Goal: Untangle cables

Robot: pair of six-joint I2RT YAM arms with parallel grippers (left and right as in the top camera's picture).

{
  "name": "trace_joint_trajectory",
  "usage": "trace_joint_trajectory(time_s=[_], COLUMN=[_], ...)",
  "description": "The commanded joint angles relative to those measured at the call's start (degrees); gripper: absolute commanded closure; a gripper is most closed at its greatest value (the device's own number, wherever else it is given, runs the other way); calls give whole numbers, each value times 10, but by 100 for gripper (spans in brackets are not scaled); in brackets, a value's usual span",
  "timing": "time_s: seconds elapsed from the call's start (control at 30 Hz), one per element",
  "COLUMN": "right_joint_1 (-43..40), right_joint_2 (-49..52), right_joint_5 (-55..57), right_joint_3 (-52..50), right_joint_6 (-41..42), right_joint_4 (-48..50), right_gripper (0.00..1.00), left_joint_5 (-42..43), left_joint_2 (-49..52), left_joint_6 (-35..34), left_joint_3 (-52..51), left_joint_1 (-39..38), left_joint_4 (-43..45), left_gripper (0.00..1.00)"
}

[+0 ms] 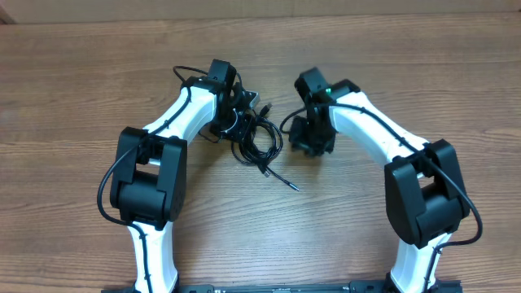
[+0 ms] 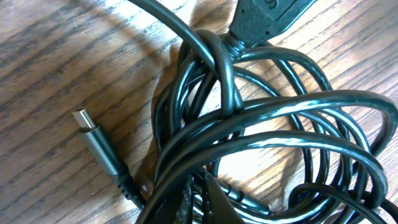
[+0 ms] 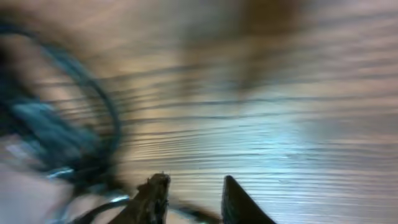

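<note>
The cables point(image 1: 259, 140) lie as a black tangle on the wooden table point(image 1: 81, 81) between my two arms. One loose strand ends in a small plug point(image 1: 291, 186) toward the front. My left gripper point(image 1: 235, 115) is over the tangle's left part. In the left wrist view the looped cables point(image 2: 261, 124) fill the frame, with a grey flat plug point(image 2: 93, 140) at left and a thick black plug point(image 2: 264, 18) at top. My left gripper point(image 2: 200, 194) is shut among the strands. My right gripper point(image 1: 313, 145) is just right of the tangle. In the blurred right wrist view it point(image 3: 194, 182) stands open, with a dark strand low across the gap.
Bare wood lies in front of and behind the tangle. The arms' white links and black joint housings point(image 1: 146, 175) point(image 1: 423, 195) stand left and right of the front area. A fixed arm wire loops out near the left wrist point(image 1: 181, 72).
</note>
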Motion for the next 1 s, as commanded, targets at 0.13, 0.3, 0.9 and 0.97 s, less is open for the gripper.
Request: trace_joint_trajectory(time_s=[0.13,0.3,0.9,0.97], right_joint_1=[21,58,100,100], right_joint_2=[2,2,3,4], right_joint_5=[-57,17,86,86], right_joint_3=[42,42,41,41], right_joint_6=[-21,27,82,82], right_joint_4=[36,44,25,24], right_gripper=[50,53,71,74], left_joint_5=[-23,-23,-23,-23], left_joint_2=[17,17,17,17], left_joint_6=[-9,-9,-9,-9], left_joint_3=[-3,-3,-3,-3], left_joint_1=[3,3,3,3], left_joint_4=[1,2,0,0], left_gripper=[85,84,83,83])
